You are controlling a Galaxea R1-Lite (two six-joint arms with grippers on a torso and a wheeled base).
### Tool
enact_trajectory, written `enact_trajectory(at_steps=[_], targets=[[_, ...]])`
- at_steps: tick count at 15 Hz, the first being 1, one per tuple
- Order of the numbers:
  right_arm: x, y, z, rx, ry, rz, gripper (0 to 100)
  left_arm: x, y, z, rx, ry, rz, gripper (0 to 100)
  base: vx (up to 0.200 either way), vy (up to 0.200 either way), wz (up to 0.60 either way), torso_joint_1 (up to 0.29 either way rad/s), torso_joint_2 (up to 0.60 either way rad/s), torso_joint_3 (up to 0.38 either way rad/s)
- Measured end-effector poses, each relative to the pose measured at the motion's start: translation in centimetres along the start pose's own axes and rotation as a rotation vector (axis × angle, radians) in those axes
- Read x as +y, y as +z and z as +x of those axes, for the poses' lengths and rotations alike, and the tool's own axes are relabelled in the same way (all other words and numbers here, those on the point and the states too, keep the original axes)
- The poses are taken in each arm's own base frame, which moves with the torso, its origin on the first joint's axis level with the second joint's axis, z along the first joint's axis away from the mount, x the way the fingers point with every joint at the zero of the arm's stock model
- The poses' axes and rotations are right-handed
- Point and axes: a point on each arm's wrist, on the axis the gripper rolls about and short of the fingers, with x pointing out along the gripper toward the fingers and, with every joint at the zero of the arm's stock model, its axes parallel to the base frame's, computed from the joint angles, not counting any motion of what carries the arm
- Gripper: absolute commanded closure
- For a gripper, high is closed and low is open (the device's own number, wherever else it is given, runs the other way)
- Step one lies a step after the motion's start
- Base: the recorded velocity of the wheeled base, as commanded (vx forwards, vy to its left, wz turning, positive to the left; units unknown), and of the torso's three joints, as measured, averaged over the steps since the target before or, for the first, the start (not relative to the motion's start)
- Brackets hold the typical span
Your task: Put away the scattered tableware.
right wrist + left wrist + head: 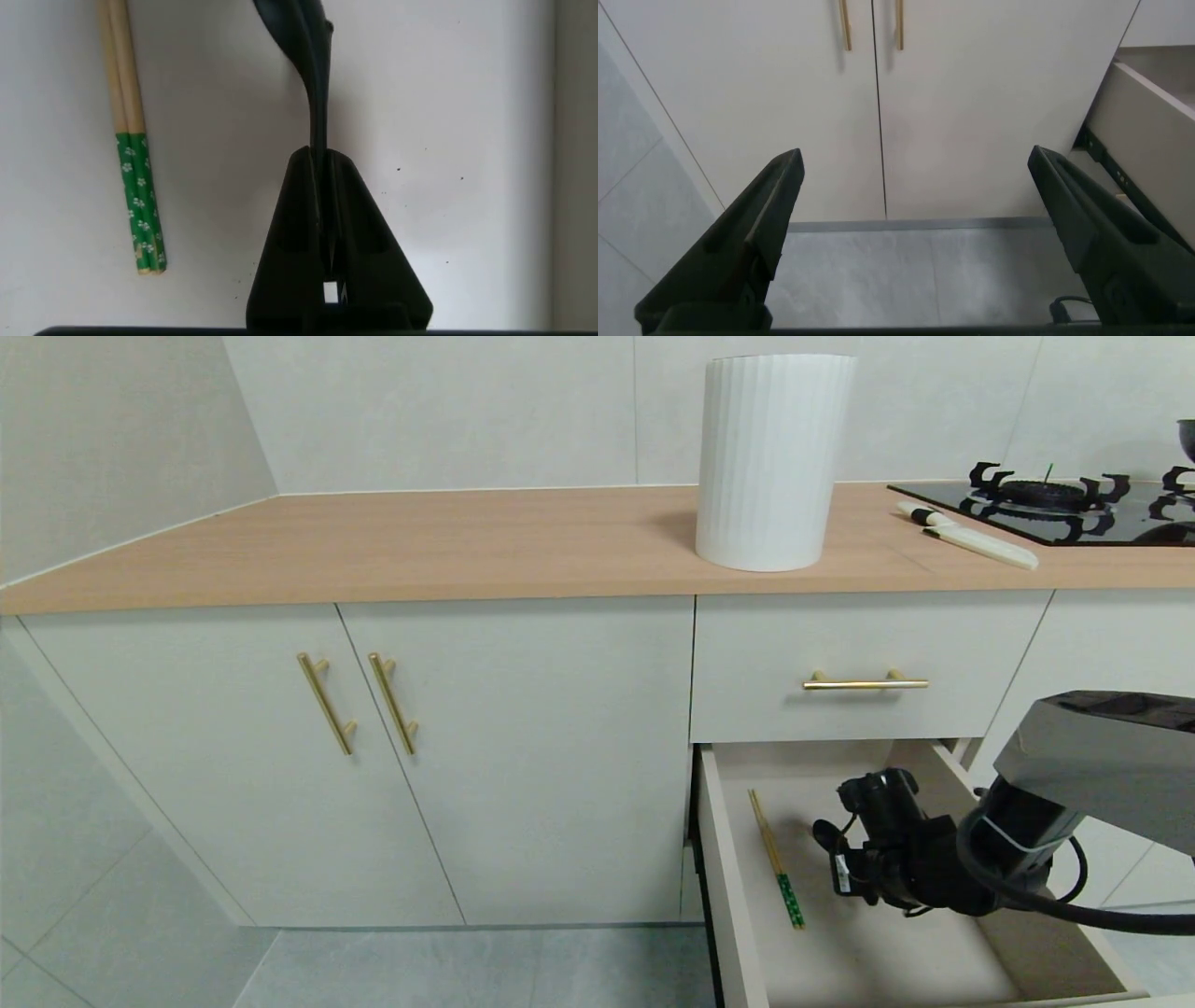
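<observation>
The lower drawer [724,859] stands pulled out, and a pair of bamboo chopsticks [775,859] with green patterned ends lies on its pale floor near the left wall. My right gripper [834,859] hangs inside the drawer, to the right of the chopsticks [131,140]. In the right wrist view it [320,163] is shut on the handle of a black spoon [304,47], whose bowl points away from the fingers, just above the drawer floor. My left gripper [915,177] is open and holds nothing, low in front of the cabinet doors [878,103].
On the wooden counter stand a tall white ribbed container [770,462] and, to its right, two white knife-like utensils [976,541] beside the black gas hob [1055,504]. A shut drawer with a gold handle [865,684] sits above the open one. Grey floor tiles [896,271] lie below.
</observation>
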Motion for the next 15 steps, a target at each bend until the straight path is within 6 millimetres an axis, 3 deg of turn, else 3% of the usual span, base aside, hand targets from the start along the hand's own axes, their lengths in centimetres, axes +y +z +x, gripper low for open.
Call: enact_trajectory(at_steps=[5,6,15], targets=[[0.02,-0.1,0.14,0.004,-0.002,0.004,100,0.0,-0.01,0.0,0.0,0.0,0.0,0,0.0,0.0,0.0,0.0,0.0,0.0],[0.02,-0.1,0.15,0.004,-0.003,0.003,0,0.0,-0.02,0.01,0.001,0.001,0.0,0,0.0,0.0,0.0,0.0,0.0,0.0],[-0.06,-0.1,0.02,0.0,-0.017,0.003,0,0.0,0.0,0.0,0.0,0.0,0.0,0,0.0,0.0,0.0,0.0,0.0,0.0]])
